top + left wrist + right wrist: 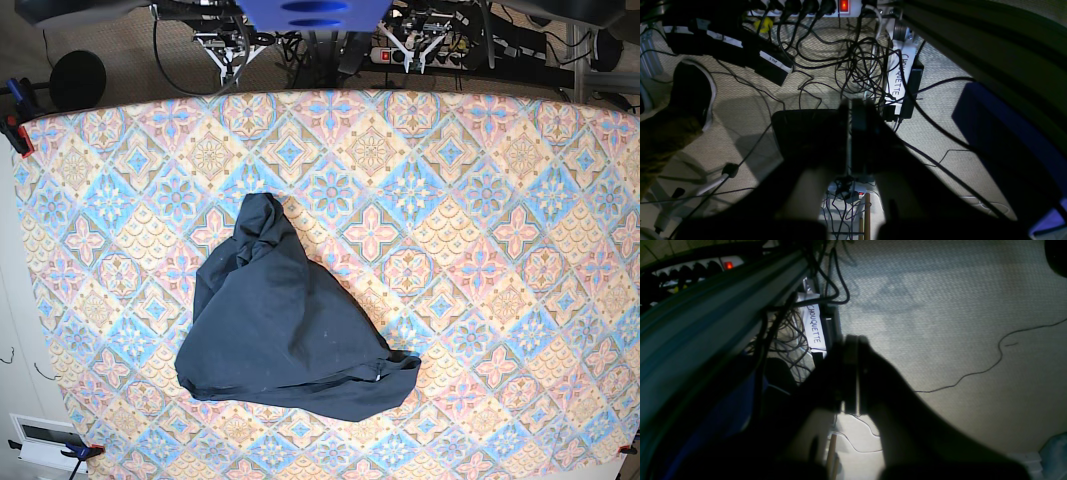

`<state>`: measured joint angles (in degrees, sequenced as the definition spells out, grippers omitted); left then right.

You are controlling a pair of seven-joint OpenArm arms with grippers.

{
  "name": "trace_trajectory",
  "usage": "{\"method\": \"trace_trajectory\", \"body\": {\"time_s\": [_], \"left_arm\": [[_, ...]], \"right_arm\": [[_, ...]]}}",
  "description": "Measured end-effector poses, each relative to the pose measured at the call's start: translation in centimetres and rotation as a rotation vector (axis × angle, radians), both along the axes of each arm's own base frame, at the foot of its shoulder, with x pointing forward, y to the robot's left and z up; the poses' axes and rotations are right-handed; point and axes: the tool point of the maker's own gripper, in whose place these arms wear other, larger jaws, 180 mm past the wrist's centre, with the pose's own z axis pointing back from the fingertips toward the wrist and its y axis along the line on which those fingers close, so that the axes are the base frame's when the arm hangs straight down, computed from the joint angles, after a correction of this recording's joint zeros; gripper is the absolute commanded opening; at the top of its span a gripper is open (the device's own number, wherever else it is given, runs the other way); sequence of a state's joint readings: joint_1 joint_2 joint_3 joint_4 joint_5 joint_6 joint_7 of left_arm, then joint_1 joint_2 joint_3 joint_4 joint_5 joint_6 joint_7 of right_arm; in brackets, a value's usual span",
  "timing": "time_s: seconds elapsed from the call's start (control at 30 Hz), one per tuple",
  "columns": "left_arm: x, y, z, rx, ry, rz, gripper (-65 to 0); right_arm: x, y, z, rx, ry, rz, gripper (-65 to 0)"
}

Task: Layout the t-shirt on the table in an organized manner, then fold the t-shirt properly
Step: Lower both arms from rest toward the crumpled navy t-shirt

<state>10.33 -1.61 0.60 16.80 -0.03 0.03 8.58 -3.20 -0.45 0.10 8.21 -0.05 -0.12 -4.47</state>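
The dark navy t-shirt (280, 325) lies crumpled in a rough triangle on the table (480, 230), left of centre and toward the near edge. No arm reaches over the table in the base view. In the left wrist view my left gripper (849, 113) hangs shut over the carpeted floor, nothing between its fingers. In the right wrist view my right gripper (853, 350) is shut too, beside the frame rail, holding nothing. The t-shirt shows in neither wrist view.
Tangled cables (853, 63), a power strip (813, 6) and a labelled black box (907, 86) lie on the floor under the left gripper. A metal frame rail (706, 316) runs beside the right gripper. Clamps (15, 120) hold the cloth at the table's left edge.
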Motion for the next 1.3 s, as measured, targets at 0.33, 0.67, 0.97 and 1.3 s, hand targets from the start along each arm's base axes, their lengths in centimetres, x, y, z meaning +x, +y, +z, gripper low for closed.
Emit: {"method": "trace_trajectory", "body": {"time_s": [0.33,0.67,0.97,1.3], "left_arm": [[0.0,0.1,0.0,0.002,0.000,0.000,-65.0],[-0.2,0.0,0.0,0.000,0.002,0.000,-65.0],[-2.5,2.8,0.9,0.042,-0.016,-0.017,-65.0],[-4.8,7.8,3.6,0.107,-0.067,-0.132,-65.0]], "right_arm": [[0.0,0.0,0.0,0.000,0.000,0.000,-65.0],[-0.1,0.0,0.0,0.000,0.002,0.000,-65.0],[-4.2,-1.6,0.2,-0.018,0.048,0.008,-65.0],[-4.8,-7.4,2.3,-0.107,-0.011,0.056,-65.0]]}}
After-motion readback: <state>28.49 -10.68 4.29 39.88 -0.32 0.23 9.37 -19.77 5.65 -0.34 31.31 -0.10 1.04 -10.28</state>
